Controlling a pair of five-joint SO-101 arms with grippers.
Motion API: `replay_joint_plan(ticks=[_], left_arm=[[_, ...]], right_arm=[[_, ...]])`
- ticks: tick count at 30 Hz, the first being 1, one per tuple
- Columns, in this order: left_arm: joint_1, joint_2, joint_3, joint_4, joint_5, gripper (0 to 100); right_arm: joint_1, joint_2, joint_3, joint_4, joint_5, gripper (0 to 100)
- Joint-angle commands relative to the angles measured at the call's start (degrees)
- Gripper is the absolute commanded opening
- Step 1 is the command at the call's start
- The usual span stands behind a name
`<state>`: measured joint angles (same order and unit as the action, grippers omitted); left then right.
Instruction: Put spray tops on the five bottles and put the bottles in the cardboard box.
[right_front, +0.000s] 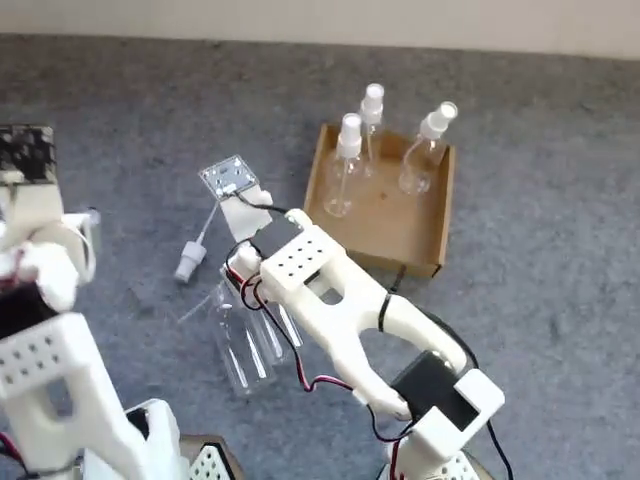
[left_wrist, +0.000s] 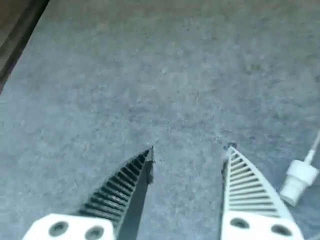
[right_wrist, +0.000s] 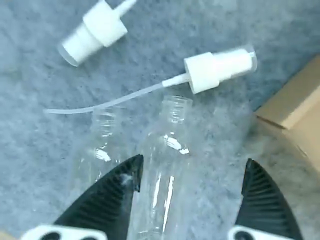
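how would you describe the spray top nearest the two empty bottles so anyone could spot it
Start at the cardboard box; beside it lie two clear bottles without tops. The white spray top lies just past their open necks, its long dip tube running past them, unlike the other loose spray top, farther off.

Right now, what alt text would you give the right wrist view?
The open right gripper hangs over two uncapped clear bottles lying side by side on grey carpet. Two loose spray tops lie past their necks, one trailing a long tube. A corner of the box shows beside them.
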<state>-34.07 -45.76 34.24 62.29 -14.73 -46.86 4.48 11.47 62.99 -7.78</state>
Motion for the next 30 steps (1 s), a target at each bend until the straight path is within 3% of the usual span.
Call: replay_joint_plan(ticks=[1,6,17,19,24,27,30], left_arm=[[-1.45,6.46,-5.58,-1.23,-1.05,21],[-1.19,13.41,-8.75,-1.93,-0.97,21],[-1.54,16.66,-10.15,-1.93,-1.05,21],[-1.36,16.66,-10.15,-1.93,-1.05,21],[-1.10,16.75,-10.15,-1.93,-1.05,21],[-1.10,16.84,-10.07,-1.58,-1.05,21],[0.66,16.84,-10.07,-1.41,-1.23,21]], right_arm=[[-0.84,-0.57,-0.40,-1.19,-0.70,25.7],[-1.63,-0.40,0.13,-1.89,-0.70,25.7],[-1.80,-0.40,9.63,-14.64,-2.29,25.5],[-1.27,-0.40,10.68,-14.99,-2.20,21.7],[-1.27,-0.48,12.44,-14.90,2.02,1.7],[-0.66,-1.19,13.58,-13.32,2.55,0.5],[1.54,-3.56,11.82,-4.26,2.99,0.5]])
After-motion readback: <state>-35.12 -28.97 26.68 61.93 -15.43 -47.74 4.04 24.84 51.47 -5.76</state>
